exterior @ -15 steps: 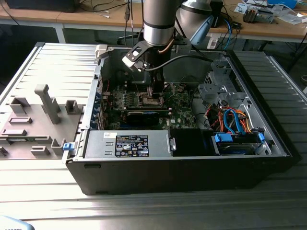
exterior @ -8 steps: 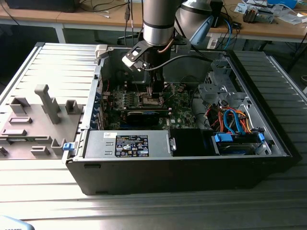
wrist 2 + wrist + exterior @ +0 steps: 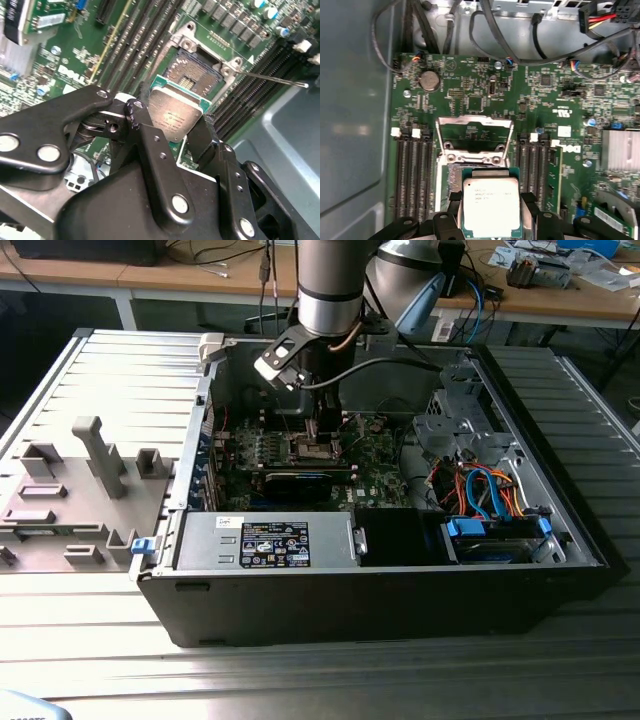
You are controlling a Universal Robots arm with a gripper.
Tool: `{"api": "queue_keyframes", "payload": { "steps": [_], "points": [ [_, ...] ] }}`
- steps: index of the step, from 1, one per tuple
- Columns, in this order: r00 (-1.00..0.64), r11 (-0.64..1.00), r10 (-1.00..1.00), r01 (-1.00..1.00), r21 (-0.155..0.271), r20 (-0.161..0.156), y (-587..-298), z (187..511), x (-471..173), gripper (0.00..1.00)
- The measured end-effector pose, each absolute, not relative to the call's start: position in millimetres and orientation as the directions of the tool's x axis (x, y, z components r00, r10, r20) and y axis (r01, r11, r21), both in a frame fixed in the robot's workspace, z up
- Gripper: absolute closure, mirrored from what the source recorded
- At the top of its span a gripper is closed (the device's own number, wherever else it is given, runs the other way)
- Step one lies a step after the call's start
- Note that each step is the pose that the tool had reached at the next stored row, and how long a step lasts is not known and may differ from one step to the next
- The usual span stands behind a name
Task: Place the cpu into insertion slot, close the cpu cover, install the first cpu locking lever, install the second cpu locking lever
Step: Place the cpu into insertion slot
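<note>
The hand (image 3: 172, 125) clenches the chip (image 3: 491, 207) by its edges, small print across its metal top. The second wrist view shows the bare socket (image 3: 197, 67) close by; the first wrist view, the cover (image 3: 472, 121) raised.

An open black computer case (image 3: 400, 610) lies on a ribbed metal table (image 3: 130, 370), with a labelled power supply (image 3: 265, 540) and orange and blue cables (image 3: 480, 490) inside. A grey fixture tray (image 3: 60, 510) sits at the exterior view's left. On the green motherboard (image 3: 480, 95) are a coin cell battery (image 3: 429, 80), black memory slots (image 3: 412, 175) and a finned heatsink (image 3: 620, 150)
</note>
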State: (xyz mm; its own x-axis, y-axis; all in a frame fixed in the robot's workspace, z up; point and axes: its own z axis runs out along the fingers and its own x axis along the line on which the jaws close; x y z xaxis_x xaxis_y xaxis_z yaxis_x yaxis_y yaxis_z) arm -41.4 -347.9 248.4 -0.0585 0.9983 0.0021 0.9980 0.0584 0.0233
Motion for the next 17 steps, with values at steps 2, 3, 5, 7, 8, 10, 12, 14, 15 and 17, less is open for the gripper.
{"api": "queue_keyframes", "payload": {
  "steps": [2,3,5,7,8,10,12,14,15,17],
  "points": [
    [-0.058,0.058,0.998,0.998,0.024,0.016,-347.9,248.4,-41.5,0.45],
    [-0.058,0.058,0.998,0.998,0.024,0.017,-347.8,248.4,-41.5,0.45],
    [-0.058,0.058,0.998,0.998,0.024,0.022,-347.9,248.4,-41.5,0.45],
    [-0.058,0.058,0.998,0.998,0.024,0.023,-347.9,248.0,-41.5,0.45],
    [-0.058,0.058,0.998,0.998,0.024,0.022,-347.9,247.7,-41.5,0.45],
    [-0.058,0.058,0.998,0.998,0.024,0.023,-347.9,247.3,-41.5,0.45],
    [-0.058,0.058,0.998,0.998,0.024,0.023,-347.9,246.8,-41.5,0.45],
    [-0.058,0.058,0.998,0.998,0.024,0.023,-347.9,246.2,-41.5,0.45],
    [-0.058,0.058,0.998,0.998,0.024,0.023,-347.9,246.0,-41.5,0.45],
    [-0.058,0.058,0.998,0.998,0.024,0.023,-347.9,245.7,-41.5,0.45]
  ]
}}
